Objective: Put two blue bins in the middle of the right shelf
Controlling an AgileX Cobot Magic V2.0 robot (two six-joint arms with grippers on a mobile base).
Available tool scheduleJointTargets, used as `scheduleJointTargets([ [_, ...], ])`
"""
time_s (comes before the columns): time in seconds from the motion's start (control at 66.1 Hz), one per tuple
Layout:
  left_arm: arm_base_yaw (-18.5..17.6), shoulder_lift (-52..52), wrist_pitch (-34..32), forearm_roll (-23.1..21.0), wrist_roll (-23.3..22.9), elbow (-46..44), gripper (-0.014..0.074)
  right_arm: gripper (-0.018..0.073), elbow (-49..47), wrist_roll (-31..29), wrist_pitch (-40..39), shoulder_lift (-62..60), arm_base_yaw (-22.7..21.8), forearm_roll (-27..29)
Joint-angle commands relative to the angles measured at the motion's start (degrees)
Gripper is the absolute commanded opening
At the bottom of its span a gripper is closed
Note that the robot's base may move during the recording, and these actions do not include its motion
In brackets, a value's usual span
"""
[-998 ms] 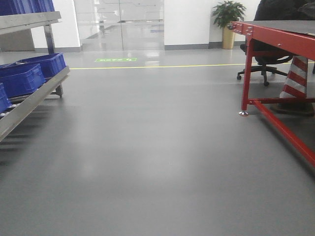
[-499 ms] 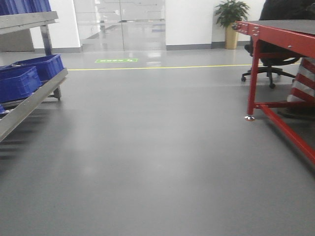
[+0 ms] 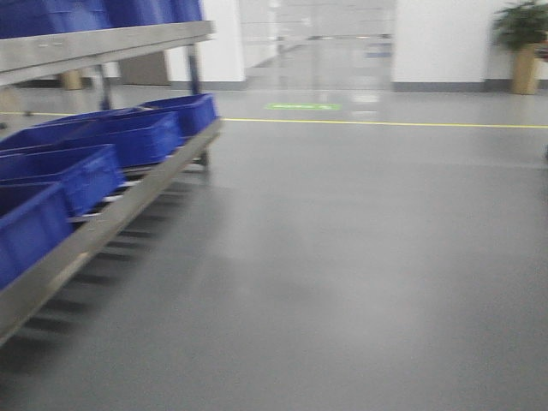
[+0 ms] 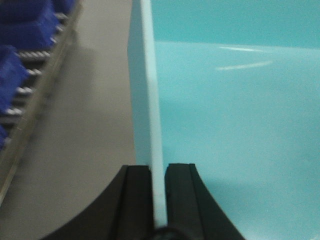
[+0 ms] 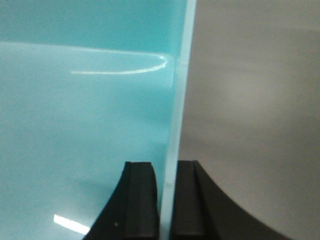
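A pale aqua-blue bin point(image 4: 230, 100) fills both wrist views; I see one bin and cannot tell whether another sits in it. My left gripper point(image 4: 159, 167) is shut on its left rim, one finger inside the wall and one outside. On the opposite rim, my right gripper point(image 5: 167, 164) is shut the same way, with the bin's inside point(image 5: 85, 115) to its left. The bin hangs above grey floor. A steel rack point(image 3: 94, 235) stands at the left of the front view; I cannot tell whether it is the right shelf.
Several royal-blue bins point(image 3: 128, 137) sit on the rack's low roller level, more on the level above point(image 3: 103, 41). The rack and its bins point(image 4: 20, 30) also show left of the held bin. A yellow floor line point(image 3: 385, 124) and a potted plant point(image 3: 522, 34) lie far ahead.
The front view has swung left. The red table and chair have left the frame, the plant has slid to the right edge, and much more of the rack shows.
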Motion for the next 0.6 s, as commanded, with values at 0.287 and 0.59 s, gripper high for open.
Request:
scheduleJointTargets([
  [0.287,-0.55,-0.74,-14.18,-3.33,0.21,-0.85,-0.0111,-0.0166,-0.48,-0.60,-2.70,-0.09,0.41,1.31],
  [0.59,-0.55,-0.74,-14.18,-3.33,0.21,-0.85,-0.0111,-0.0166,-0.48,-0.60,-2.70,-0.09,0.41,1.31],
])
